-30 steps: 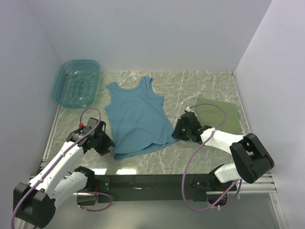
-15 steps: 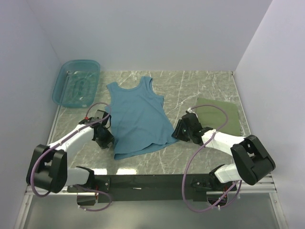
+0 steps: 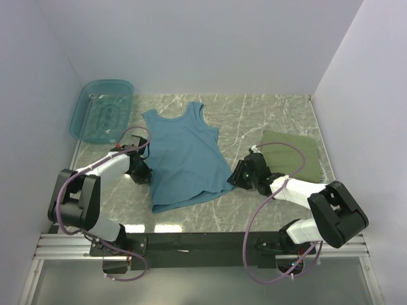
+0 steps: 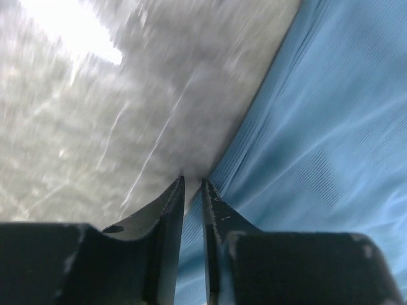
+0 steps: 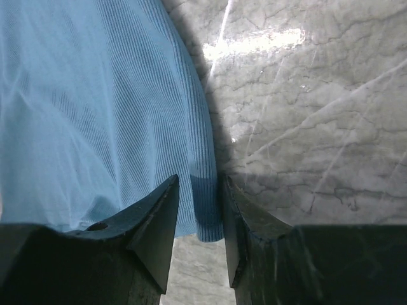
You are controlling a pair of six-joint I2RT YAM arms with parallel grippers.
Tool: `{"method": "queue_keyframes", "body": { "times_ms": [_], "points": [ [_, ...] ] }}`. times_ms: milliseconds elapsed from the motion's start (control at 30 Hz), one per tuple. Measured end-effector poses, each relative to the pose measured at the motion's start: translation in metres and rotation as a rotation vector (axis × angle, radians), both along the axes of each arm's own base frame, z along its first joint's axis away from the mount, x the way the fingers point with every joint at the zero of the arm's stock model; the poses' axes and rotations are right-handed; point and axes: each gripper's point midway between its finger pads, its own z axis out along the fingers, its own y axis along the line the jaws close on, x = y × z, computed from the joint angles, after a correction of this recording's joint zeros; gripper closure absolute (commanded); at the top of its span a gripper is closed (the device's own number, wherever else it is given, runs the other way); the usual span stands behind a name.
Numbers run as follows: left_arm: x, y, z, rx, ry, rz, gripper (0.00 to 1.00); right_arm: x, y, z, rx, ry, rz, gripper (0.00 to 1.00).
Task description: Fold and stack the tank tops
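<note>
Teal top is what we see spread flat on the marble table, straps toward the far wall, hem toward the arm bases. The left gripper sits low at the top's left edge, about midway along its side. In the wrist view its fingers are nearly together, with only a thin slit between them. The cloth's edge runs right up to that slit, but we cannot tell whether it is pinched. The right gripper is at the opposite edge, near the hem corner. Its fingers stand apart and straddle a strip of the blue cloth — the cloth is bunched into a raised fold between them. An olive top lies folded to the right, apart from the teal one. A basin rests in the far left corner.
</note>
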Motion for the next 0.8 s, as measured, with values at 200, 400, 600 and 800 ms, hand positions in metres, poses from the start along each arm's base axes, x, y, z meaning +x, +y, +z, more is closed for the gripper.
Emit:
{"method": "queue_keyframes", "body": {
  "times_ms": [200,400,600,800],
  "points": [
    [0.029,0.002,0.0,0.021,-0.013,0.017,0.99,-0.001,0.001,-0.001,0.007,0.003,-0.001,0.64],
    [0.087,0.005,0.0,0.002,-0.038,0.063,0.99,0.006,0.009,-0.003,0.025,0.013,0.009,0.75],
    [0.175,0.004,0.003,-0.041,-0.121,0.097,0.99,0.023,0.016,-0.004,0.034,0.027,0.005,0.83],
    [0.238,0.009,0.009,-0.069,-0.192,0.093,0.99,0.045,-0.009,-0.003,0.003,0.038,-0.072,0.84]
  ]
}}
